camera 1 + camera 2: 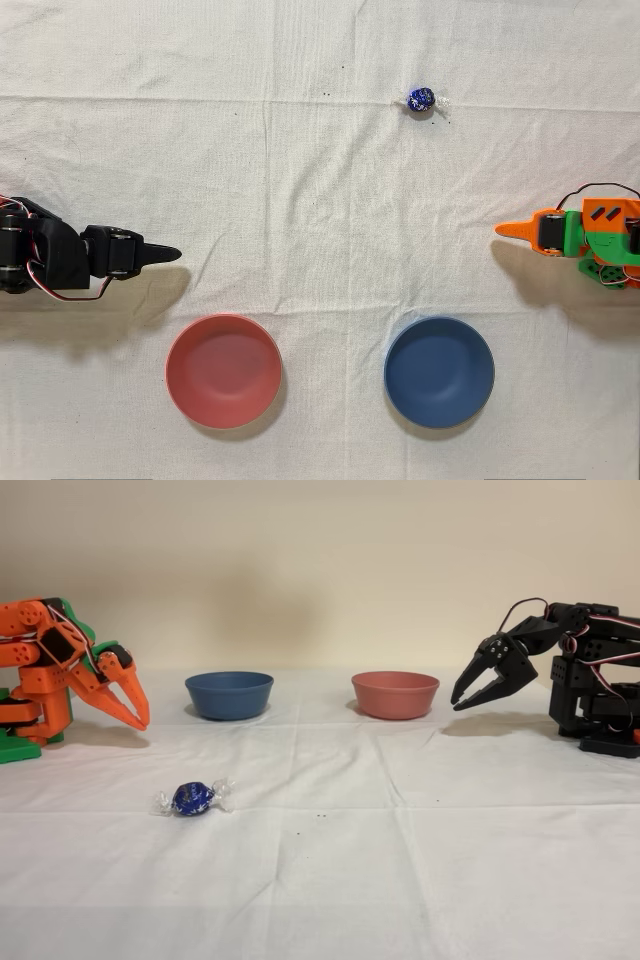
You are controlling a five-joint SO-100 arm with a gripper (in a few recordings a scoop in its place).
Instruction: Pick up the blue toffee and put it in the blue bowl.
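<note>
On a white cloth-covered desk, my orange gripper hangs folded back close to my own base, its two pointed fingers tilted down toward the cloth and drawn nearly together at the tips, with only a thin slit between them and nothing pinched. In the overhead view my gripper pokes in from the desk's right edge as a single orange point, clear of every object. The blue toffee lies by itself on the cloth toward the desk's top edge in the overhead view, right of centre, its clear twisted ends splayed out to either side; in the fixed view the blue toffee sits nearer the camera than anything else, well apart from my fingertips. The blue bowl stands upright near the bottom edge in the overhead view, on my side of the desk, with nothing inside it. Beside it, with a stretch of cloth between them, stands a red bowl, likewise holding nothing. Across the desk, the idle black arm faces me, its claw lowered toward the cloth.
</note>
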